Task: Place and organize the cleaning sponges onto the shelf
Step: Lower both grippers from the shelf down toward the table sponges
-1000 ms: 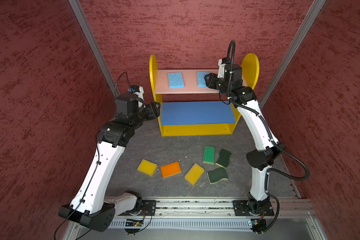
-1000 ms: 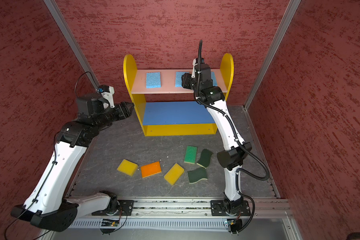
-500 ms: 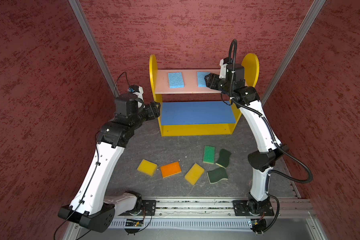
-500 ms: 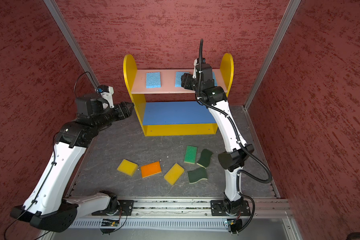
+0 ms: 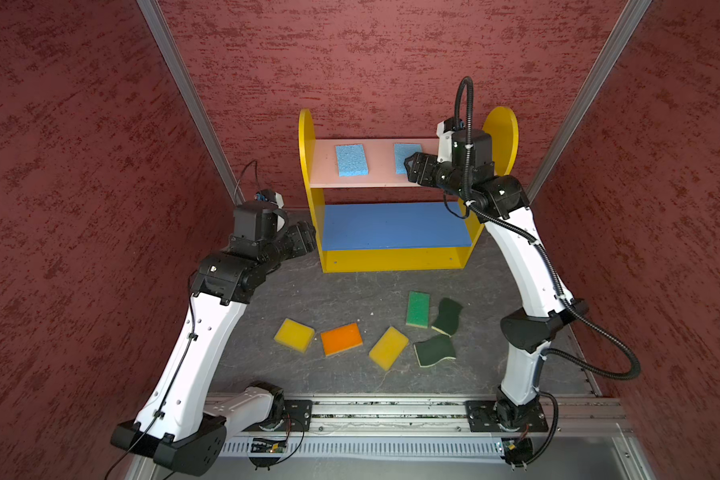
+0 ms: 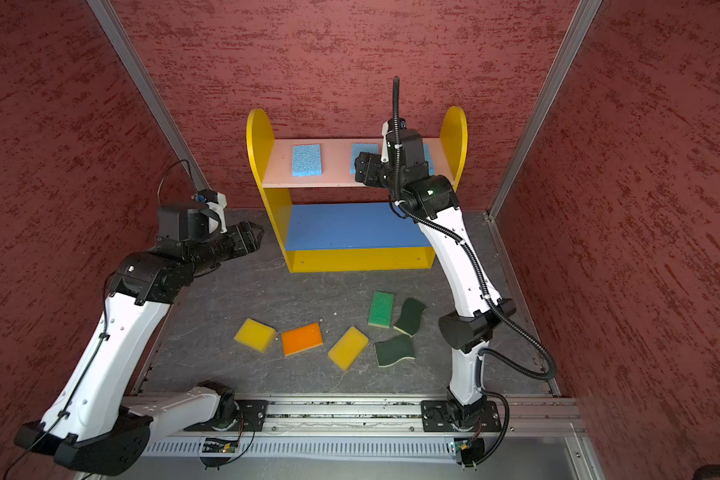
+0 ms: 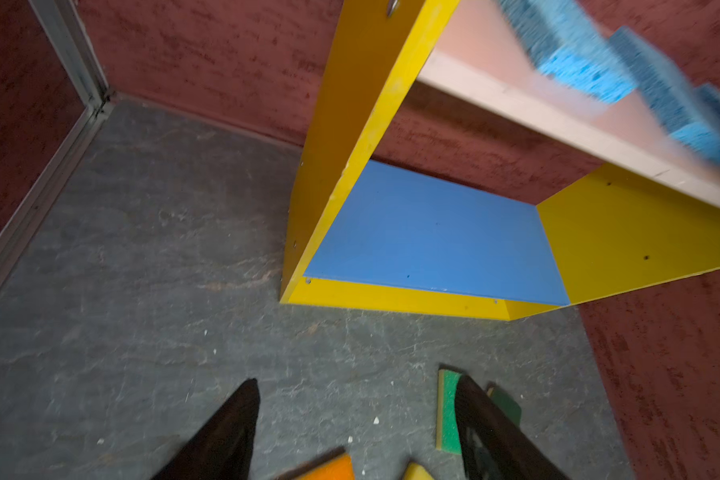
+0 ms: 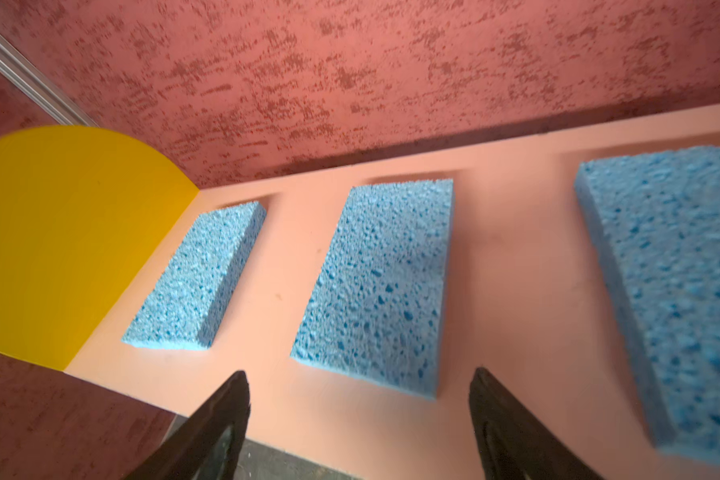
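Observation:
The shelf stands at the back. Its pink upper board holds three light blue sponges lying flat side by side. My right gripper hangs open at the board's front edge, just before the middle sponge, holding nothing. My left gripper is open and empty above the floor beside the shelf's left panel. On the floor lie two yellow sponges, an orange one, a bright green one and two dark green wavy ones.
The blue middle board is bare. Red textured walls close in the cell on three sides, with metal corner posts. A metal rail with both arm bases runs along the front edge of the grey floor.
My right gripper's jaws have spread wider at the pink board's front edge, and its wrist has shifted slightly right. The left arm has hardly moved.

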`<state>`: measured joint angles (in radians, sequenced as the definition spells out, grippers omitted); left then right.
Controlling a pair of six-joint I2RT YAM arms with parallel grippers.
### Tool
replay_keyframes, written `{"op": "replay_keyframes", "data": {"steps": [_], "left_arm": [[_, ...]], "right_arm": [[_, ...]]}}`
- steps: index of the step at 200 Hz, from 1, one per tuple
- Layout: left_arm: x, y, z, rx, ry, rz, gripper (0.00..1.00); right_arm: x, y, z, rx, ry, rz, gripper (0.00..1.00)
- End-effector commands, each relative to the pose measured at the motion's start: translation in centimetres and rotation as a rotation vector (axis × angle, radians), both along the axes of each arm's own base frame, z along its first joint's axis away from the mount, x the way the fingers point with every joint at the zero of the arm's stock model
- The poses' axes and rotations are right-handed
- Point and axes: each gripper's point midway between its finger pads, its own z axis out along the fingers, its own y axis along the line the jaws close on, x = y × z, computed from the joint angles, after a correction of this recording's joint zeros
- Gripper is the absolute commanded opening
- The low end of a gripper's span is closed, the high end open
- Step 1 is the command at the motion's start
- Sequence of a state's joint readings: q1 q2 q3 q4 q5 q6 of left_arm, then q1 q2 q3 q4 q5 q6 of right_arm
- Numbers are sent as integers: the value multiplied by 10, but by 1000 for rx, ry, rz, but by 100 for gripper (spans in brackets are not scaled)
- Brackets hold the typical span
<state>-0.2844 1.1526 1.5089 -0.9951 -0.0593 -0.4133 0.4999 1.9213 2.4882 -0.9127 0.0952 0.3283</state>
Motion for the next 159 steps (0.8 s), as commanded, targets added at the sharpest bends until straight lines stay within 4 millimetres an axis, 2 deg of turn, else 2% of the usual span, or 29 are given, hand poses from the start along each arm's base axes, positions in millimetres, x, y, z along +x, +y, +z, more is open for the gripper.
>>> {"op": "replay_keyframes", "data": {"steps": [1,32,53,65,72,75,81,99,113,159], "left_arm": [[-21,12,-41,37,161,72,76],[-46,29,-78,119,296,170,79],[-62,31,-100,99,363,222,81],[-72,30,-118,71,411,242,83],[-78,30,-129,57,438,261,83],[-80,30,-133,51,448,267,83],[-85,30,-143,41,473,280,83],[-97,31,-168,16,521,328,84],[-105,32,-183,-3,552,358,86],[-115,32,-202,-58,512,385,95]], "right_arm": [[-30,3,1,-164,-21,-34,89],[-60,9,-5,-250,-39,-34,94],[-82,5,-12,-202,-52,-3,98],[-97,0,-13,-151,-73,19,99],[-104,-1,-23,-128,-69,33,99],[-112,-6,-17,-104,-87,38,99],[-120,-9,-21,-81,-88,51,99],[-137,-15,-42,-40,-60,75,99],[-145,-19,-66,-43,-13,80,99],[-160,-26,-154,-54,177,68,99]]}}
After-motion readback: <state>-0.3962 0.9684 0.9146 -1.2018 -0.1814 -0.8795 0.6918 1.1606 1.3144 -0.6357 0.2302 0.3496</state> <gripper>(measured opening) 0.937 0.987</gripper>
